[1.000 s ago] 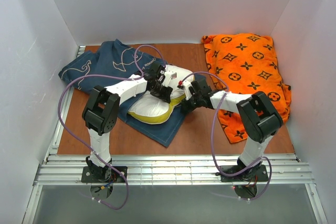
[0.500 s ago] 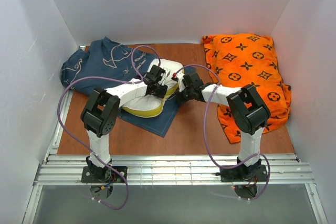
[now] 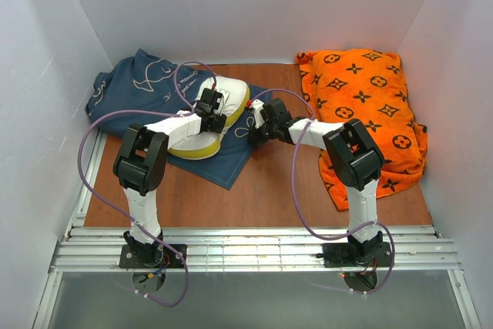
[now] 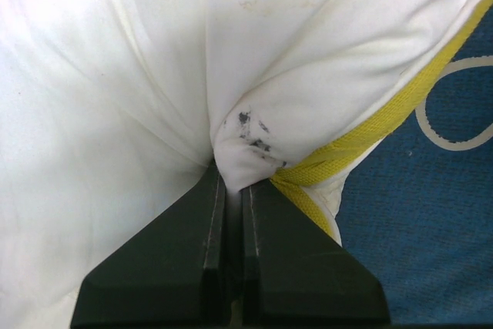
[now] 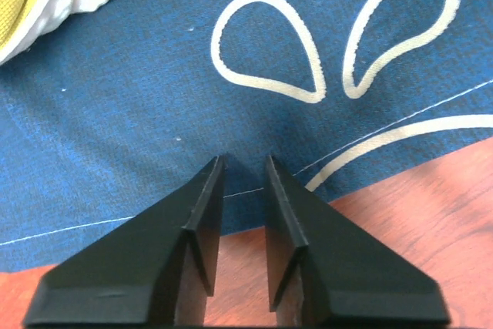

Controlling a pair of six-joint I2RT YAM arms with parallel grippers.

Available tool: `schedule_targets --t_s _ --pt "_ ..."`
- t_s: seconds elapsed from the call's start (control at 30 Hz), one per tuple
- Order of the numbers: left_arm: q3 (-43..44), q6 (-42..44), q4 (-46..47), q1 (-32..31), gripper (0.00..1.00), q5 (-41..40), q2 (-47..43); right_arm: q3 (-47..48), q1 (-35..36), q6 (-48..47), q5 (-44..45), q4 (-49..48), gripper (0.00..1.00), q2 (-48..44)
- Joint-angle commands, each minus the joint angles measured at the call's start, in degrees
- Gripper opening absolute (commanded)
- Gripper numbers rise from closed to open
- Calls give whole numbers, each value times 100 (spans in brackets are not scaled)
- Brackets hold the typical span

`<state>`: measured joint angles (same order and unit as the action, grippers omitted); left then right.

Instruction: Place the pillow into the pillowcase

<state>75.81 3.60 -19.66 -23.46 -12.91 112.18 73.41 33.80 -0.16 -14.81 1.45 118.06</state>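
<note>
Cloth of pillow [image 4: 115, 98] soft, white, with woven yellow band; pillowcase [image 5: 115, 152] matt navy cloth; table [image 3: 269, 190] smooth reddish wood.

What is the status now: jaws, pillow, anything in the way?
Left jaws shut on pillow corner. Right jaws slightly open at pillowcase edge, empty. Pillow on pillowcase, not inside. Orange cushion apart.

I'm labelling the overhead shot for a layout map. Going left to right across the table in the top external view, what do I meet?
Bunched end of the pillowcase → pillow → right gripper → orange monogram cushion.
</note>
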Motion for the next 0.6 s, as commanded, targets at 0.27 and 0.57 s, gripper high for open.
schedule_targets --t_s 0.27,0.57 --pt "-611 1011 155 852 0 -1934 638 -459 -155 -28 813 2350 27 991" --pt "-515 1846 823 1327 0 -2260 709 -353 -137 122 918 2465 33 1158"
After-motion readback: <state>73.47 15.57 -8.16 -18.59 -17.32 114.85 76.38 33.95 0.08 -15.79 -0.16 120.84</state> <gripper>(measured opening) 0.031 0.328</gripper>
